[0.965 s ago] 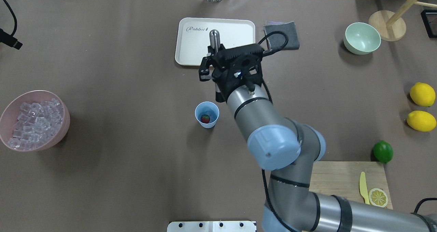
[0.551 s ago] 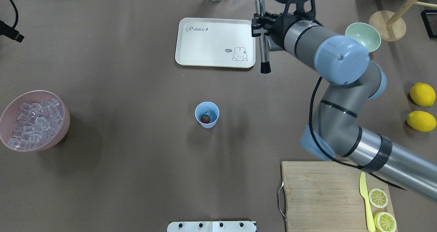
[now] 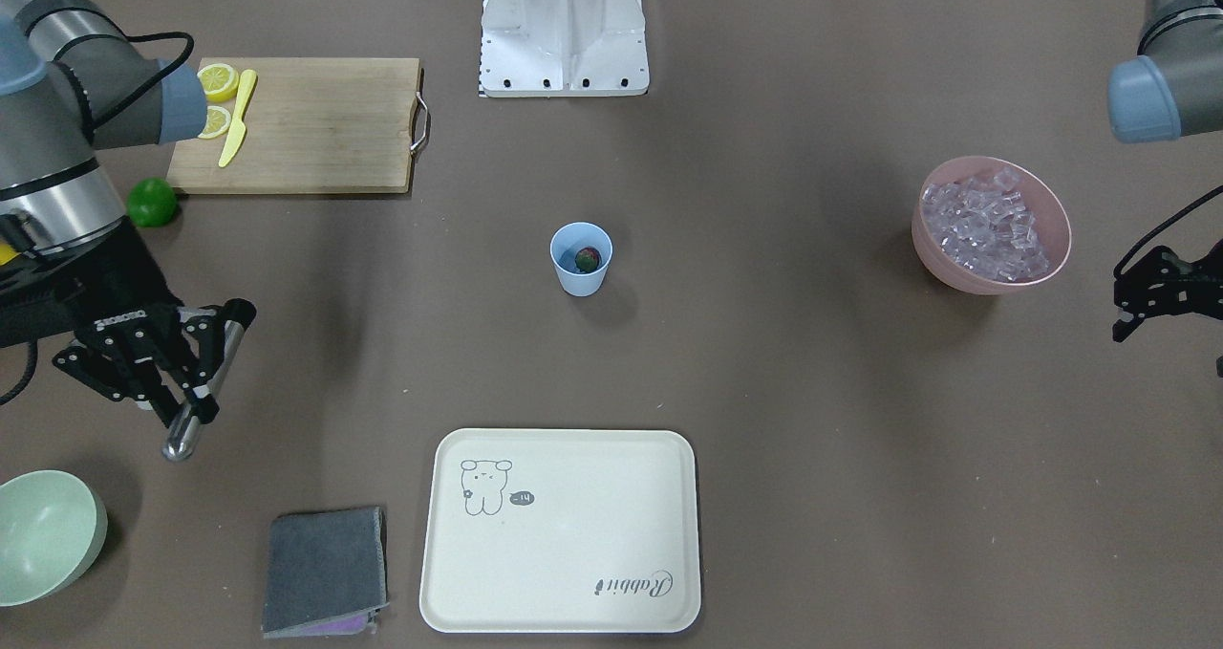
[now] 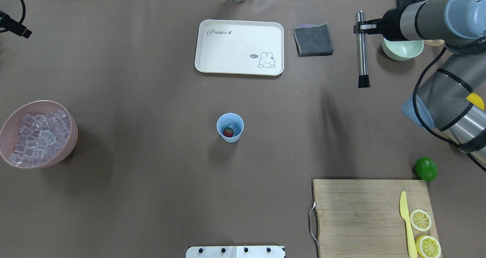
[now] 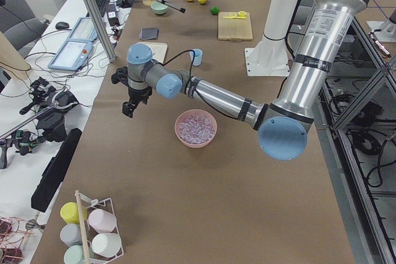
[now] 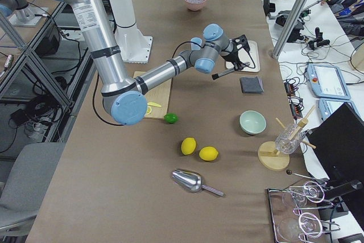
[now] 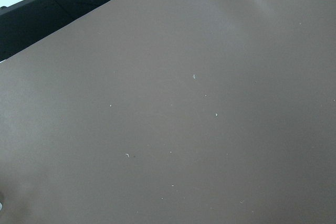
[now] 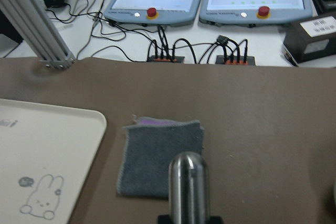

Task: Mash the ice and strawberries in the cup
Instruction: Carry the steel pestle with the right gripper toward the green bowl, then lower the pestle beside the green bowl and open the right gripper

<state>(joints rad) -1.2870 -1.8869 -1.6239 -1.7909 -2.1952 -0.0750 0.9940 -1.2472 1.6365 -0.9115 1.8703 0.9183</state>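
The light-blue plastic cup [image 4: 230,127] stands upright at the middle of the table. The red strawberry [image 4: 228,132] lies on its floor, with what looks like a clear piece of ice [image 4: 234,126] touching it. Most of the cubes are still heaped in the pink bowl [image 4: 73,138], well apart at the cup's 9 o'clock. The cup looks thin, light and easy to tip or skid under a downward push. It would best be steadied by pinching its wall at mid-height from the side, gently enough not to buckle it. The ice should be hard and slick and likely to squirt aside, and the berry soft enough to crush at once. The right gripper [image 4: 365,26] is clamped on a steel muddler [image 4: 362,56] near its upper end, up at the cup's 2 o'clock, with the black tip free. The shaft is stiff, smooth and polished, so it could slide in the grip under load. The left gripper [image 3: 1137,305] hangs beyond the pink bowl, carrying nothing that can be seen, and its jaws stand wide open. The cream tray [image 4: 212,62] at 12 o'clock reads "Rabbit" in script, and a "hi~" bubble sits beside its cartoon bunny.
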